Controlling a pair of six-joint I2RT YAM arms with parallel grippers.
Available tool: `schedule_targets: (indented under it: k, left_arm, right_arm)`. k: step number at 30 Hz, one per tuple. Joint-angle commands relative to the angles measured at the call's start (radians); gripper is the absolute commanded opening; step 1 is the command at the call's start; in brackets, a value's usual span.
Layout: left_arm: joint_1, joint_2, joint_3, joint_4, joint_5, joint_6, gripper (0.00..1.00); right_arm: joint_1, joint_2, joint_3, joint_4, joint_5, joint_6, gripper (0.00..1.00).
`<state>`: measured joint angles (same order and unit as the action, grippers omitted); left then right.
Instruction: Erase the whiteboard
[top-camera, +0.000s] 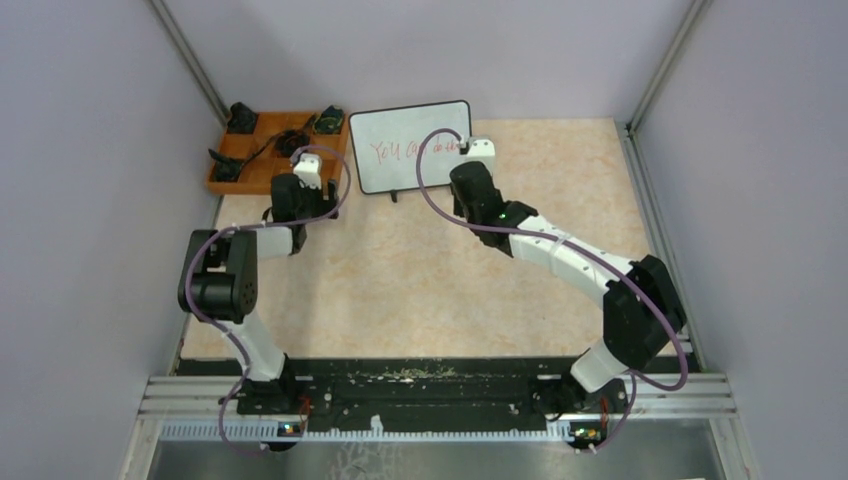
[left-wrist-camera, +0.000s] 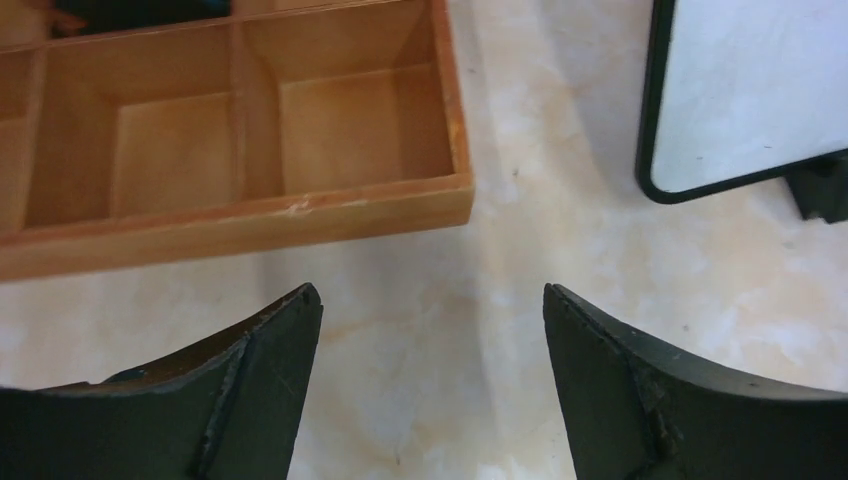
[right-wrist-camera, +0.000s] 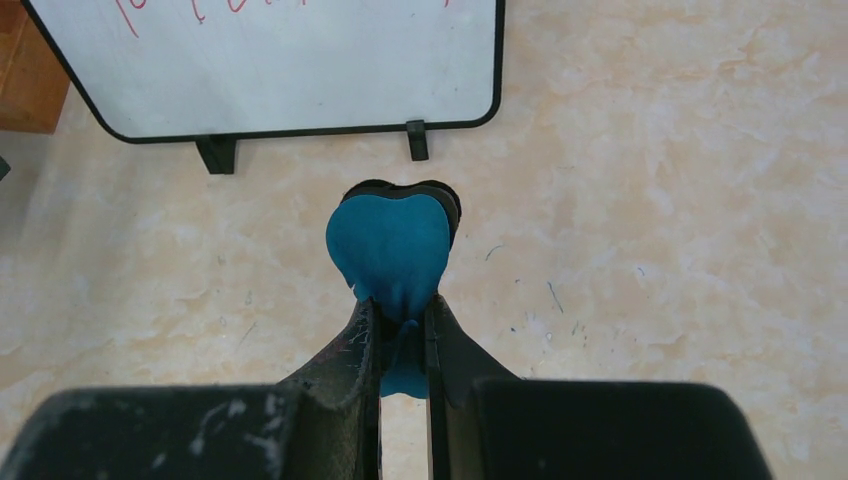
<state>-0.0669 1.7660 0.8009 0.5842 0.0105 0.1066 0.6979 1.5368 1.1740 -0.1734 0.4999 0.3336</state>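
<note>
The whiteboard (top-camera: 412, 146) stands at the back of the table on little black feet, with red handwriting on it. It shows in the right wrist view (right-wrist-camera: 290, 65) and its corner in the left wrist view (left-wrist-camera: 745, 90). My right gripper (right-wrist-camera: 400, 300) is shut on a blue eraser (right-wrist-camera: 390, 245) with a black underside, held just in front of the board's lower edge. In the top view the right gripper (top-camera: 468, 150) is over the board's right end. My left gripper (left-wrist-camera: 430, 300) is open and empty above bare table, between the tray and the board.
An orange compartment tray (top-camera: 262, 175) with several black items stands at the back left, its near compartments (left-wrist-camera: 240, 140) empty in the left wrist view. Grey walls close in the table on three sides.
</note>
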Motion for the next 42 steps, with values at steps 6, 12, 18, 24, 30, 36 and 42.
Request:
schedule_targets:
  k: [6,12,18,24,30,36,42]
  left_arm:
    - [0.136,0.009,0.137,-0.275,0.458,0.022,0.79]
    - [0.160,0.040,0.357,-0.451,0.719,0.077,0.79]
    - [0.175,0.160,0.582,-0.560,0.906,0.076,0.77]
    - [0.179,0.276,0.736,-0.573,1.007,0.063,0.71]
    - [0.185,0.372,0.866,-0.573,1.094,0.028,0.66]
    - [0.189,0.462,1.003,-0.585,1.174,-0.018,0.66]
    - [0.190,0.526,1.074,-0.456,1.244,-0.159,0.66]
  right_arm:
    - [0.005,-0.014,0.063,0.019,0.062,-0.024,0.00]
    - [0.005,-0.007,0.077,0.023,0.068,-0.043,0.00]
    - [0.005,-0.010,0.070,0.021,0.072,-0.051,0.00]
    - [0.005,-0.028,0.062,0.026,0.071,-0.076,0.00]
    - [0.005,-0.021,0.072,0.027,0.061,-0.102,0.00]
    - [0.004,-0.001,0.083,0.032,0.045,-0.105,0.00]
    - [0.005,0.034,0.117,0.043,0.012,-0.105,0.00]
